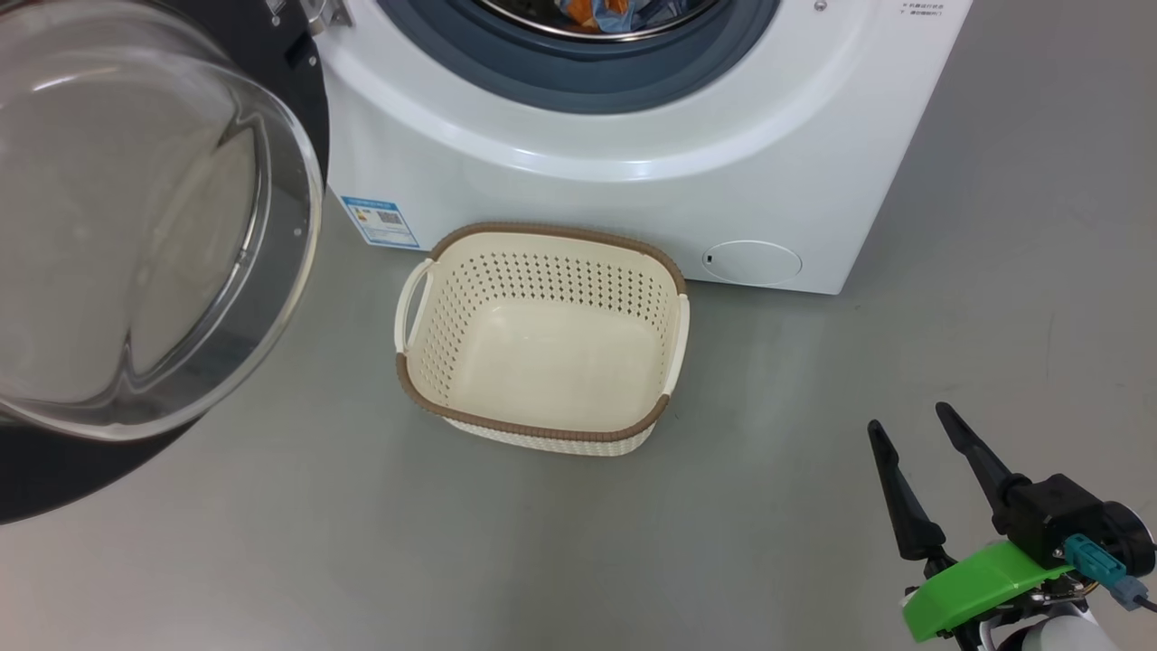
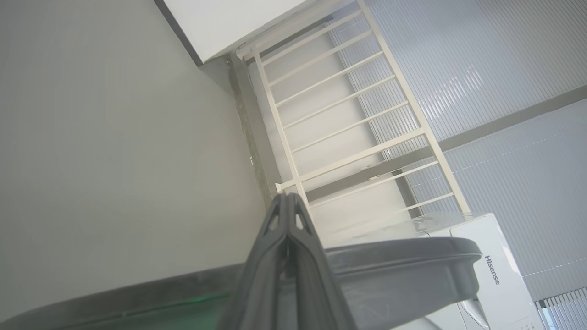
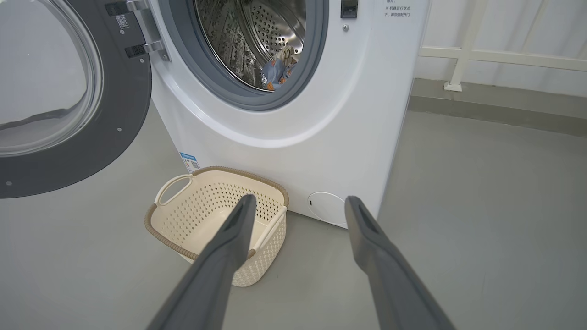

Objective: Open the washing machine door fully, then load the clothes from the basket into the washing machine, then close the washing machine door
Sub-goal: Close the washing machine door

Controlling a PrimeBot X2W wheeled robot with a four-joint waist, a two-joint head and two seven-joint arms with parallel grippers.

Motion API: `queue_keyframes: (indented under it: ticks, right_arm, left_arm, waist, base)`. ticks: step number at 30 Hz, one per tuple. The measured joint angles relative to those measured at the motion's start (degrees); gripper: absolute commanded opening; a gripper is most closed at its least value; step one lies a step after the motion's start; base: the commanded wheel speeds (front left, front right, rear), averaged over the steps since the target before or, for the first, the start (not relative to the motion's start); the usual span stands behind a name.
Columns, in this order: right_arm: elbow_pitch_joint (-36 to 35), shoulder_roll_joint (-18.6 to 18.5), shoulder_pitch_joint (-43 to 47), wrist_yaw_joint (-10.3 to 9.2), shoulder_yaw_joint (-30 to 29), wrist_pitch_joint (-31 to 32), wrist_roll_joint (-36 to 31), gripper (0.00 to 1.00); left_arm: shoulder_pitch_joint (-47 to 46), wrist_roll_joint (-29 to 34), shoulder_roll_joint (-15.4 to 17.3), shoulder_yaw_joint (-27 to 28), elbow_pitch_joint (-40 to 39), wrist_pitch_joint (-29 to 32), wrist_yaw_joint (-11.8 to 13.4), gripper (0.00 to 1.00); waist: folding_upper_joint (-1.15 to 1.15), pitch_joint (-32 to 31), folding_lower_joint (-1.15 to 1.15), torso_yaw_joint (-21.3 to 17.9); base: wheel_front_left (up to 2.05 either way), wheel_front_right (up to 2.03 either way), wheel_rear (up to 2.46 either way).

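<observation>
We logged the open washing machine door (image 1: 154, 253), its rim just beyond the left gripper (image 2: 286, 198), fingers shut and empty; the right gripper (image 1: 907, 416), spread and empty, sat farther off.

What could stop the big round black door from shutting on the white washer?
Nothing visible. The blue and orange clothes lie inside the steel drum, and the empty cream plastic basket sits on the grey floor, seemingly below the door's swing.
</observation>
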Motion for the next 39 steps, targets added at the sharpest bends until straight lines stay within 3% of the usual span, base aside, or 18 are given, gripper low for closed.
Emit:
queue_keyframes:
  ticks: [11,23,39]
  right_arm:
    - [-0.62,-0.10,-0.07,0.00,0.20,0.53,0.00,1.00]
    - [-1.11,-0.48,-0.85,0.00,0.48,1.00,0.42,1.00]
    - [-0.76,-0.86,-1.10,0.00,0.69,1.34,0.59,1.00]
  left_arm:
    - [-0.02,0.76,1.27,-2.07,3.26,1.76,0.11,0.00]
    - [-1.23,-1.91,1.19,-0.45,4.53,4.87,1.27,0.00]
    - [0.28,-7.20,-0.37,0.87,-0.44,13.35,2.89,0.00]
  waist:
    - [0.00,0.71,0.00,0.68]
    - [0.00,1.64,0.00,0.81]
    - [0.00,1.32,0.00,1.27]
  base:
    - [0.00,0.00,0.00]
    - [0.00,0.00,0.00]
    - [0.00,0.00,0.00]
